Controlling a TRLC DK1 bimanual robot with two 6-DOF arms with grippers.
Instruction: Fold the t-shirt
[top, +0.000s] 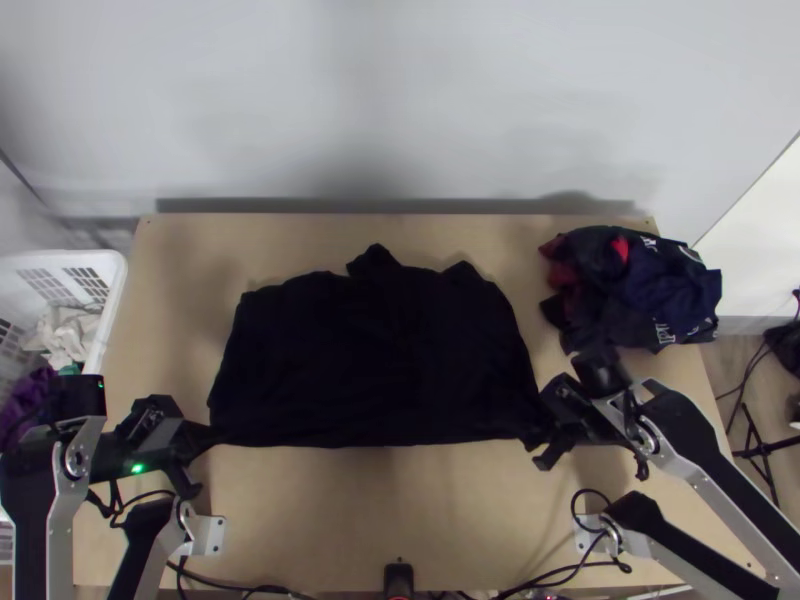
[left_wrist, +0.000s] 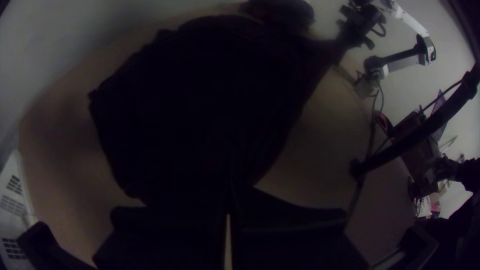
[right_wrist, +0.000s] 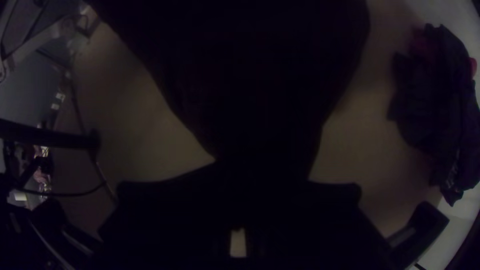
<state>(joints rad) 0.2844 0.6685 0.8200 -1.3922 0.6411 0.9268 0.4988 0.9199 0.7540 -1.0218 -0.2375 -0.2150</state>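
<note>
The left gripper (top: 208, 437) is clamped on the near left corner of the dark t-shirt (top: 375, 360), the right gripper (top: 541, 432) on its near right corner. The t-shirt lies broad across the table (top: 400, 510), a bunched clothes pile (top: 650, 290) right of it, a white basket (top: 112, 300) left.
</note>
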